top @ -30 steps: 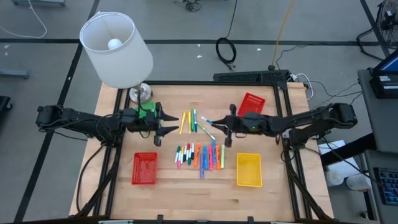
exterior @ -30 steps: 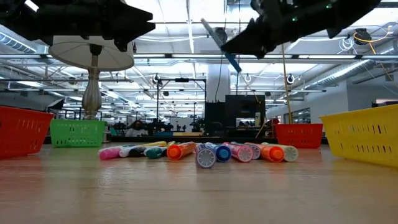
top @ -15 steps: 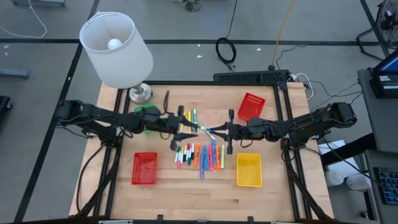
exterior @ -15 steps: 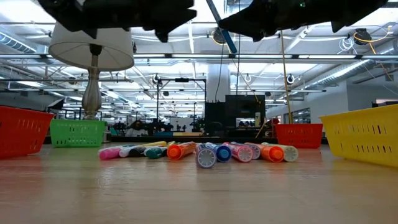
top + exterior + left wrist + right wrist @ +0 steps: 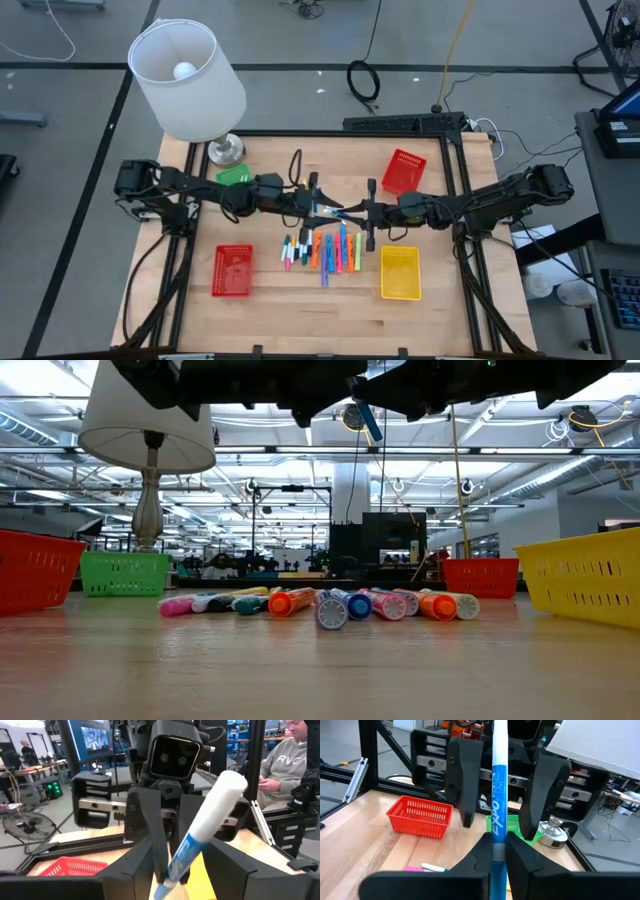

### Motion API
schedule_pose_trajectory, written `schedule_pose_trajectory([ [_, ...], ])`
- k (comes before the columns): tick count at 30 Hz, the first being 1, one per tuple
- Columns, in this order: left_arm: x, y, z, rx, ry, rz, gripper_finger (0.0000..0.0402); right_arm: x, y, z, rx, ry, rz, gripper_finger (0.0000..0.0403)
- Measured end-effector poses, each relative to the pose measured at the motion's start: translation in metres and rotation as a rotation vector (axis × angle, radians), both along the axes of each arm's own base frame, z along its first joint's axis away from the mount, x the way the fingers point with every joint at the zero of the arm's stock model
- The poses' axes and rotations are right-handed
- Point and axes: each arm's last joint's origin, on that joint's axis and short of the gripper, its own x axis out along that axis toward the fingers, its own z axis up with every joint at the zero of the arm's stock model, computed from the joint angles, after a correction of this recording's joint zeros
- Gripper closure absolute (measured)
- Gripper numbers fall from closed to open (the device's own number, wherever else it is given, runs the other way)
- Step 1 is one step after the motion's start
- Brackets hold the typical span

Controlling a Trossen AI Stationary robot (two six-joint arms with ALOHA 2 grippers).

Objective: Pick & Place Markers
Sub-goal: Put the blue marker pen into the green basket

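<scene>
Right gripper (image 5: 352,212) hangs above mid-table, its fingers pressed tight on a blue-and-white marker (image 5: 498,795) that sticks out toward the other arm. Facing it, the left gripper (image 5: 314,198) has its fingers spread on either side of the marker's free white end (image 5: 217,800) — not yet touching, as far as the wrist views show. This looks like a hand-over in mid-air. The marker is probably light and stiff, with a smooth plastic barrel that could slip or pivot if pinched near its tip; a hold across the white barrel, well in from the end, should keep it straight. Below, the other markers (image 5: 322,249) lie in a loose row on the table, between the near red basket (image 5: 232,270) and the yellow basket (image 5: 400,273).
</scene>
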Motion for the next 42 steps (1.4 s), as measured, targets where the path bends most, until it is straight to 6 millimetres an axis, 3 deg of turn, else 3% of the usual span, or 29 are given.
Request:
schedule_pose_trajectory([
  [30, 0.0059, 0.0001, 0.0041, 0.013, -0.026, 0.008, 0.0234, -0.0010, 0.0017, 0.0038, -0.030, -0.023, 0.009, 0.0381],
  [34, 0.0059, 0.0001, 0.0041, 0.028, -0.028, 0.007, 0.0268, -0.0010, 0.0017, 0.0038, -0.031, -0.022, 0.009, 0.0381],
  [39, 0.0056, -0.0012, 0.0042, 0.071, -0.038, -0.040, 0.0362, -0.0010, 0.0017, 0.0038, -0.023, -0.023, 0.009, 0.0380],
  [42, 0.0056, -0.0014, 0.0042, 0.075, -0.038, -0.045, 0.0371, -0.0010, 0.0018, 0.0036, -0.016, -0.020, 0.010, 0.0380],
])
